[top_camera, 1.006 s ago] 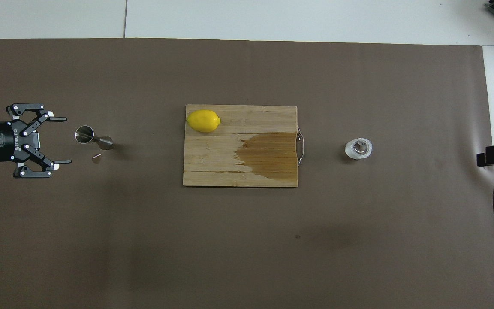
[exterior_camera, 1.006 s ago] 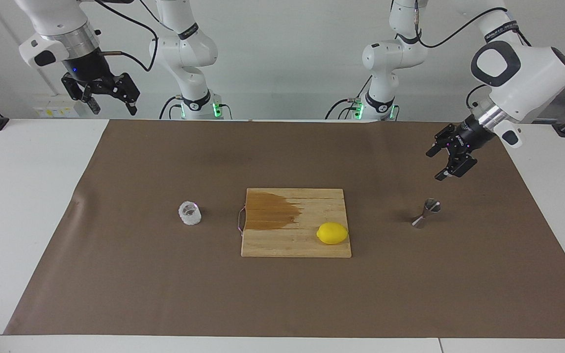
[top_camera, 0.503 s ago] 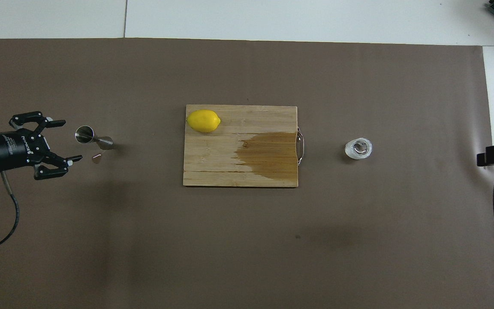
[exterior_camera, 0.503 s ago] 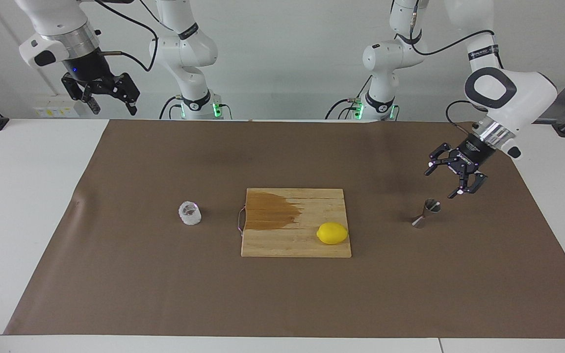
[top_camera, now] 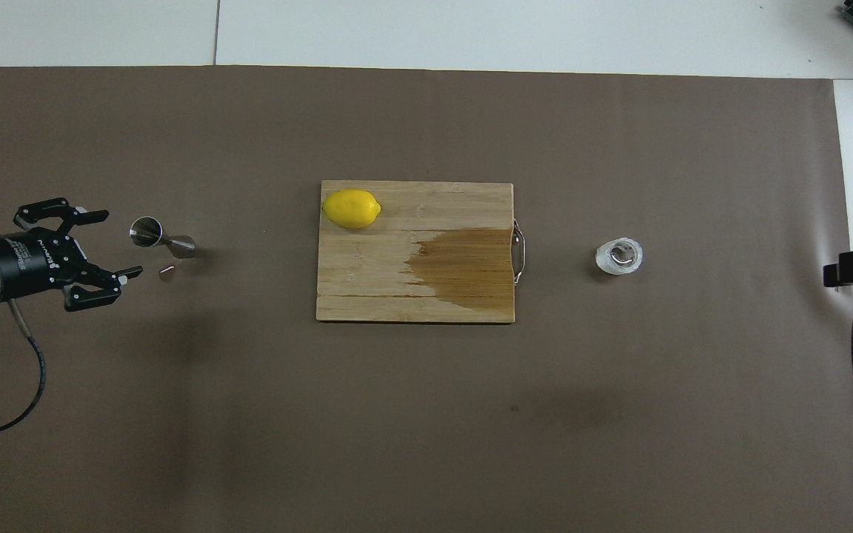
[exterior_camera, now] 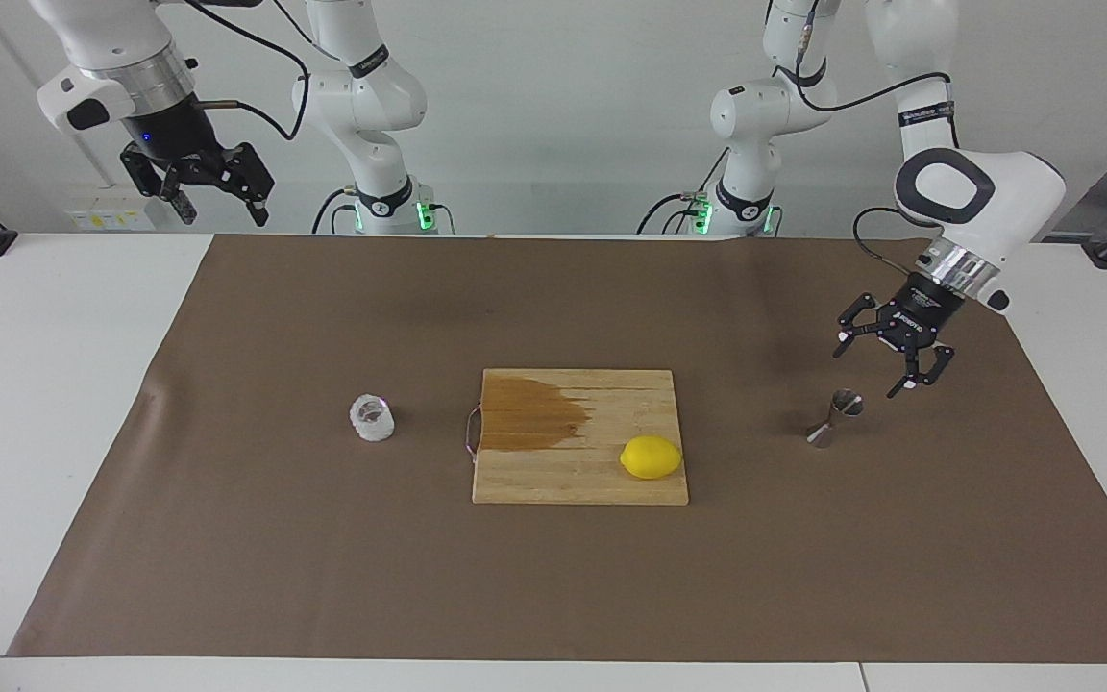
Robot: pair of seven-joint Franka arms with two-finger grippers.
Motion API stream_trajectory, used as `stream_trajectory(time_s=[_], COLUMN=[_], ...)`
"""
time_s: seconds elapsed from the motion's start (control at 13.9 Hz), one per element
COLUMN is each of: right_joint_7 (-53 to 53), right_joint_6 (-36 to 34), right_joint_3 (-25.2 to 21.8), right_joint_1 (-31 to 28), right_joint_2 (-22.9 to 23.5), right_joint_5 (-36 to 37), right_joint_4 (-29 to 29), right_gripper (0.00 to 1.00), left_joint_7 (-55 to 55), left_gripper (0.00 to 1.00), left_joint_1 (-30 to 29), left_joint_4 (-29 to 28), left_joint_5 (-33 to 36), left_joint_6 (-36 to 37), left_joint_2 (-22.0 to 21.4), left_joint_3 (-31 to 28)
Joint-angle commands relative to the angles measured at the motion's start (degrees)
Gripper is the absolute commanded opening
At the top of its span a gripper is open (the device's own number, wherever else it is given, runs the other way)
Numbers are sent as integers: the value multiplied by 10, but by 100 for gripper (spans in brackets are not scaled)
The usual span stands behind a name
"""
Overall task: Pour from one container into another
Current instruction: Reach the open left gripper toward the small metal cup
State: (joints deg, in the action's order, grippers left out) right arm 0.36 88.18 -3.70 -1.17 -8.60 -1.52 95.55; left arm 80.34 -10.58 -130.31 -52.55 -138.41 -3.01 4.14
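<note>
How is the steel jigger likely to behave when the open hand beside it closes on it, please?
The jigger stands on a small cone base with a narrow waist, so a sideways nudge from the left hand would probably tip it. Its shiny steel looks slippery, so fingers may slide along the cone. It appears rigid and likely light.

A plain white wall [exterior_camera: 563, 106] stands past a white table [exterior_camera: 44, 384] covered by brown paper [exterior_camera: 323, 557]

The left hand [exterior_camera: 869, 370], fingers spread, hangs just beside the steel jigger [exterior_camera: 837, 416]. The right hand [exterior_camera: 217, 200] waits raised, open, above the bench's [exterior_camera: 35, 384] edge.
</note>
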Motion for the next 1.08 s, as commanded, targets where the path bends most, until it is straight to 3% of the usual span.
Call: stream_trajectory(time_s=[0.0,1.01], right_joint_7=[5,5], right_joint_6=[-6,-6], right_joint_3=[4,4], right_joint_1=[-5,-5], right_joint_2=[-4,-4], right_joint_5=[-1,-1], right_joint_4=[0,0], right_gripper=[100,100], left_joint_7=[11,5], left_gripper=[100,100], left_joint_1=[20,52], left_joint_4=[-32,-37], left_joint_5=[-37,-92], left_joint_6=[-52,-104], left_joint_2=[-11,29], left_joint_3=[2,2])
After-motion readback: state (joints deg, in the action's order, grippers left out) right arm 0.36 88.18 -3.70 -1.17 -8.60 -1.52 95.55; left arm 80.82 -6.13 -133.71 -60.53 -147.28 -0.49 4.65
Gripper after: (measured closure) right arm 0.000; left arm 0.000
